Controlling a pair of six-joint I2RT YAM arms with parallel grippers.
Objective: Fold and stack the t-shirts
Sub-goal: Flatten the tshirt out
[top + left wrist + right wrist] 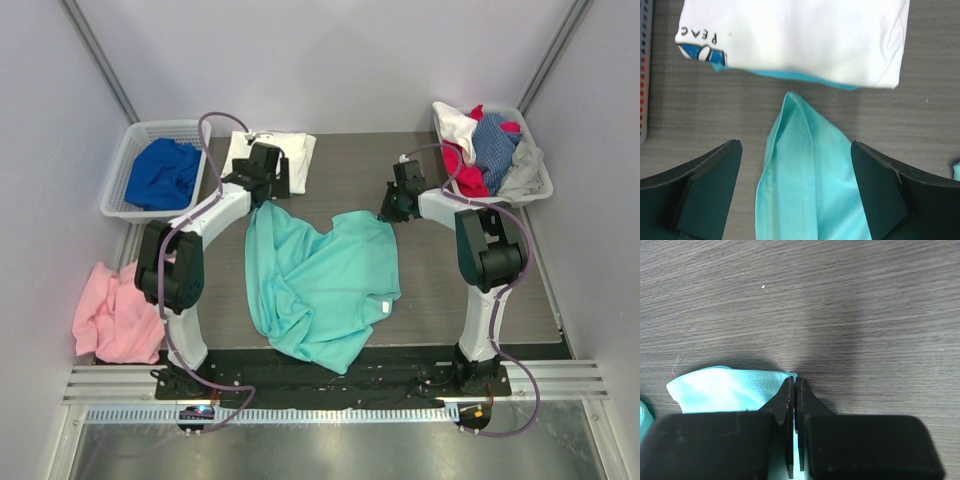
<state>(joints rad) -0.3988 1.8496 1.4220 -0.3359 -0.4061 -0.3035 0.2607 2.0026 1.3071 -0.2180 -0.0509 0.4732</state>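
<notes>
Far to my left, a pink cloth [115, 312] lies crumpled beside the edge of the table [440, 290]. Behind it, the left basket [118, 175] holds a bunched blue tee [163, 172].

My left gripper [262, 188] hangs over the table's far side, jaws spread wide and gripping nothing. Its wrist camera shows the fingers [710, 192] standing on either side of a folded ridge of the mint tee [805, 190], neither finger pressed to it. Just beyond that ridge lies the white tee [805, 40], folded flat, with print at one corner and a strip of teal showing under its near edge.

The mint tee spreads rumpled over the middle of the table between my two arms. Its far-left point sits under my left gripper and its far-right corner at my right gripper [392, 205]. That gripper is closed tight, pinching the edge of the mint fabric low against the tabletop.

At far right, the right basket [543, 185] carries a heap [490, 150] of red, blue, grey and white tees.
</notes>
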